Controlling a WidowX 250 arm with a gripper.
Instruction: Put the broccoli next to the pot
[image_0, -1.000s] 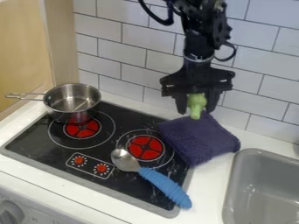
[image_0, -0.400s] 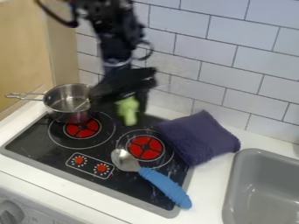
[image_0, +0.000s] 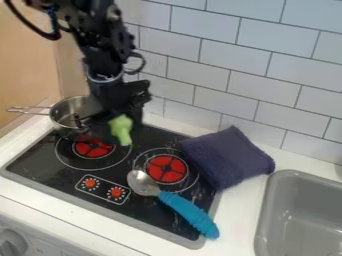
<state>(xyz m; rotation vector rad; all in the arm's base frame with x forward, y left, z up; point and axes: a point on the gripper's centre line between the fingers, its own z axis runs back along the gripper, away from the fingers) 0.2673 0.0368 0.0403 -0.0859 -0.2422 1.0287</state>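
Robot fingers (image_0: 137, 114) grasp the broccoli (image_0: 122, 130) above the stove (image_0: 41, 164), at about four o'clock from the pot (image_0: 62, 117). Good placement calls for lowering it gently, clear of the pot, releasing once steady.

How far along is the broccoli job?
Done: the gripper has the broccoli, just right of the pot in the image.
In hand: placing it, since it's still in the grip; can't tell if it touches the stove.
Left: probably set down, release, back off.
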